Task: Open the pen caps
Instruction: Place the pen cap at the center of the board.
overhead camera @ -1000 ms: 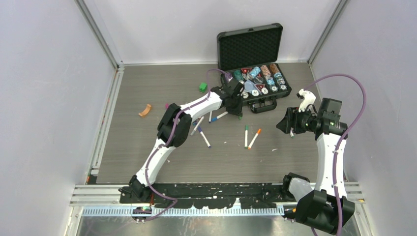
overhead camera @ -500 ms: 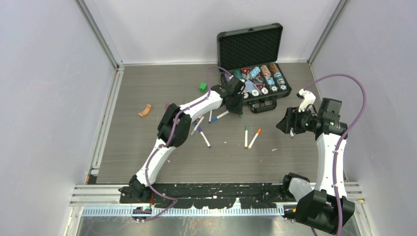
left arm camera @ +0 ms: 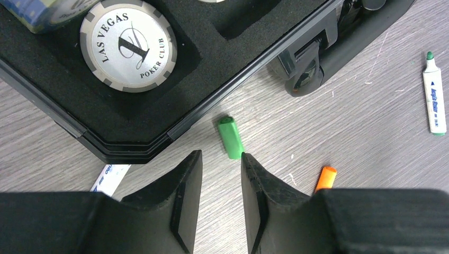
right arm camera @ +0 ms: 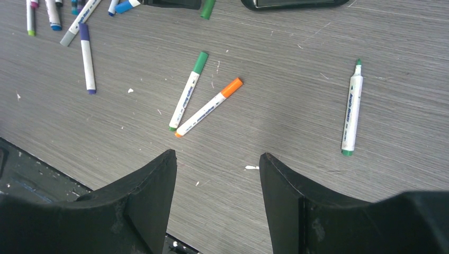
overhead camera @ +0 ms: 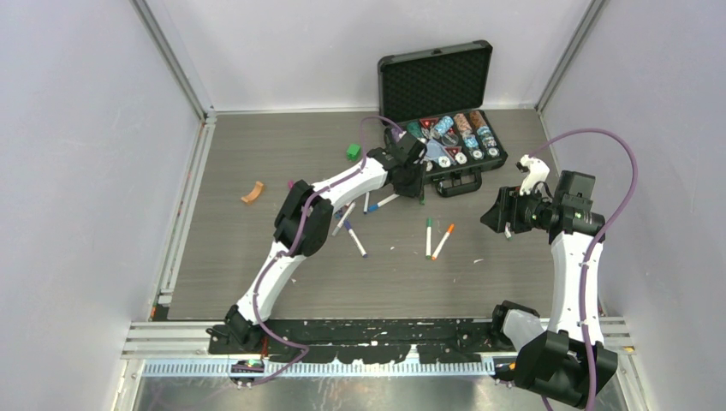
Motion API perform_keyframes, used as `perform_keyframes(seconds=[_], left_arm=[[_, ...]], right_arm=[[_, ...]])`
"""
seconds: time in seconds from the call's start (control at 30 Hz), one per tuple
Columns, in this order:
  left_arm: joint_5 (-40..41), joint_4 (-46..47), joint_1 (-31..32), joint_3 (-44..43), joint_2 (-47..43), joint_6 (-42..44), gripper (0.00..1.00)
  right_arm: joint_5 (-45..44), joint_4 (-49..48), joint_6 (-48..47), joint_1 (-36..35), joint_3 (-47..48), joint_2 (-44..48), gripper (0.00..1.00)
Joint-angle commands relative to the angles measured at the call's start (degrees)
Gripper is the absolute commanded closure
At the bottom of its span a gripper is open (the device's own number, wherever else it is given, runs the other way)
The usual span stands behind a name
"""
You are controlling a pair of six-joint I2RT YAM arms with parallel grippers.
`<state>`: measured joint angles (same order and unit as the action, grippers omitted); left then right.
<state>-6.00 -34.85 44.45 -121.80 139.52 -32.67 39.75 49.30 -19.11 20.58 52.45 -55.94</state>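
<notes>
Grey wood-grain tabletop (left arm camera: 344, 121). A small smooth green plastic pen cap (left arm camera: 230, 137), cylindrical, lies flat just beside the black foam-lined case (left arm camera: 132, 145). Left jaws narrowly parted, gripping nothing, 1 tip apparently touching the cap's near end. Right jaws spread wide, empty, above 2 slim white-barrelled capped pens (right arm camera: 186, 94).

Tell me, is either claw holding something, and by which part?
Nothing is held. The left gripper stands open by a loose green cap; the right gripper is open, empty.

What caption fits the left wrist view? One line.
Left gripper, open and empty, poised at a loose green cap beside the poker-chip case.
</notes>
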Motion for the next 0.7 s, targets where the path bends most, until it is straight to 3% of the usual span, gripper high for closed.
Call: perform_keyframes(seconds=[0.0, 0.3, 0.67], left_arm=[[0.26, -0.52, 0.06, -2.63, 0.95, -0.62, 0.64], [2.91, -2.82, 0.85, -5.19, 2.57, -1.09, 0.63], [13.95, -10.81, 3.64, -13.22, 6.83, -1.03, 0.63]], right_arm=[[1.15, -0.7, -0.29, 0.08, 0.55, 0.11, 0.36], [1.52, -0.61, -0.31, 0.13, 0.64, 0.24, 0.36], [1.96, -0.34, -0.46, 0.08, 0.73, 0.29, 0.36]])
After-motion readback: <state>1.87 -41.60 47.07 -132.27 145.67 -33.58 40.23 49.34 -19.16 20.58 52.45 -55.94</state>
